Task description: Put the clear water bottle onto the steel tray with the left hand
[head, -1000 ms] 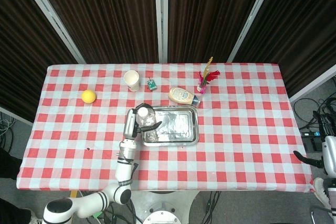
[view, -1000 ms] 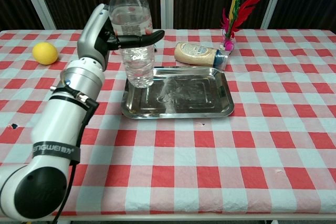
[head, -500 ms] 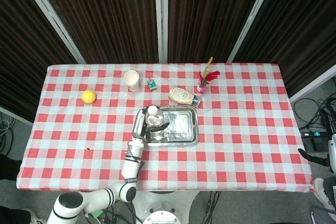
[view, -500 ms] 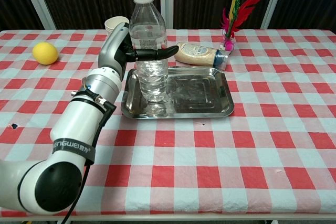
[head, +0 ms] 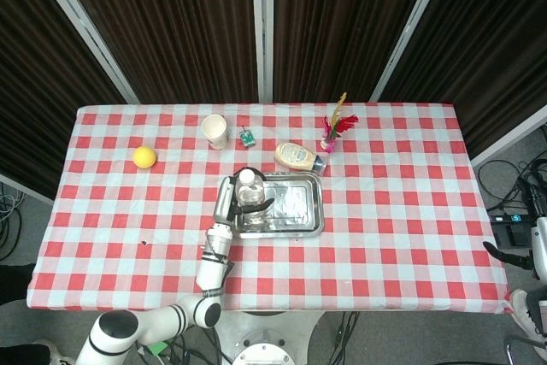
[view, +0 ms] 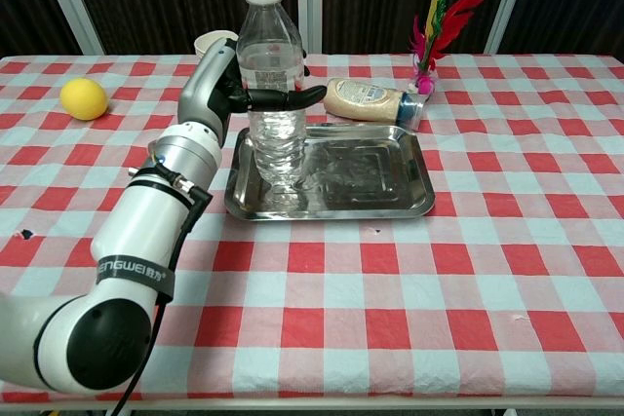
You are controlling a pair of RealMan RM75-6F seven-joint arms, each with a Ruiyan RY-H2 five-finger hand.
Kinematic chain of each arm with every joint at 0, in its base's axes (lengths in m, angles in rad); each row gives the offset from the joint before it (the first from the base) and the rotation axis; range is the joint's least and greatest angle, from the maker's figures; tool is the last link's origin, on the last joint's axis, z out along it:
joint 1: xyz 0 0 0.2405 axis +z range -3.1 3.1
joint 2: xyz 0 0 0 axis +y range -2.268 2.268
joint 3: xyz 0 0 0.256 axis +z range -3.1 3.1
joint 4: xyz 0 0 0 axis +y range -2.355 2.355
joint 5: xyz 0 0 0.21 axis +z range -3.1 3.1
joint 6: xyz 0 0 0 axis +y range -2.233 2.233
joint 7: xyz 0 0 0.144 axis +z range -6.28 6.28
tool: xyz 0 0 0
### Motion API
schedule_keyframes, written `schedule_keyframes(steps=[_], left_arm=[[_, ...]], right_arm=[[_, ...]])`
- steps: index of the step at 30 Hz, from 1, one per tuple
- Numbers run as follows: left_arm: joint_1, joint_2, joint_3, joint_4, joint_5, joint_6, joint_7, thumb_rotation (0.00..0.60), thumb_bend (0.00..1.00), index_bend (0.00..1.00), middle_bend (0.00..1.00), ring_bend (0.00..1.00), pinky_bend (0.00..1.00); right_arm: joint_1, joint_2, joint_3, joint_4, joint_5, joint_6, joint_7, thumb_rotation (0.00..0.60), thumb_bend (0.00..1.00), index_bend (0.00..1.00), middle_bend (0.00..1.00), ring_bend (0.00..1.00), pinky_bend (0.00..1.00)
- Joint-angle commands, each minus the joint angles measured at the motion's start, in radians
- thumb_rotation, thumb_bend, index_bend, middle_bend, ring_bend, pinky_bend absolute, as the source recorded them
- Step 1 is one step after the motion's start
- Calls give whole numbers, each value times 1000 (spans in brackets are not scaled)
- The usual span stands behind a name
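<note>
My left hand (view: 232,85) is wrapped around the clear water bottle (view: 272,85), with my fingers (view: 292,97) reaching across its front just above the waist, and the bottle stands upright with its base on the left part of the steel tray (view: 390,204). In the chest view this sits in the upper middle of the frame, my white forearm running down to the lower left corner. In the head view the bottle (head: 248,191) shows from above, white cap up, at the left end of the tray (head: 299,228) near the middle of the frame, with my left hand (head: 226,198) pressed against its left side. My right hand (head: 540,250) shows only partly at the right edge of the head view, off the table, and I cannot tell whether it is open or closed. The table (view: 487,270) is covered by a red and white checked cloth. Behind the tray lies a mayonnaise bottle (view: 370,98) on its side, with a small vase of feathers (view: 434,36) to its right. A paper cup (head: 214,131) stands toward the upper left in the head view, and a lemon (view: 83,98) lies at the left edge in the chest view.
</note>
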Motion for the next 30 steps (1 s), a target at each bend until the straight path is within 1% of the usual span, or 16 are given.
schedule_keyframes(steps=[1,9,12,16,20,23,27,30], left_arm=[[7,0,8,0,-2,4,-3,600,119,503,547,449,509],[14,0,12,-5,8,27,-7,600,99,475,532,437,496],[20,0,13,-8,14,36,-8,600,91,448,517,429,488],[30,0,15,-6,24,41,-8,600,74,384,477,395,453],[39,0,6,-6,32,57,-10,600,64,380,467,378,437],[40,0,-11,1,49,85,-6,600,56,368,445,357,418],[44,2,-55,26,92,139,8,600,36,324,415,332,389],[63,40,-80,-4,125,174,33,600,28,317,410,329,374]], right_arm=[[-1,1,1,-1,-1,1,2,600,39,52,133,0,0],[-4,-1,0,0,-11,8,11,600,40,53,139,0,0],[-6,-1,1,1,-14,13,15,600,38,53,141,0,0],[-5,0,4,0,-16,14,20,600,39,56,141,0,0],[-5,-1,2,0,-19,14,17,600,40,59,142,0,0],[-5,-2,0,1,-19,13,16,600,40,59,142,0,0],[-4,-3,2,3,-13,10,17,600,39,59,142,0,0],[-4,-3,2,3,-14,9,18,600,39,59,142,0,0]])
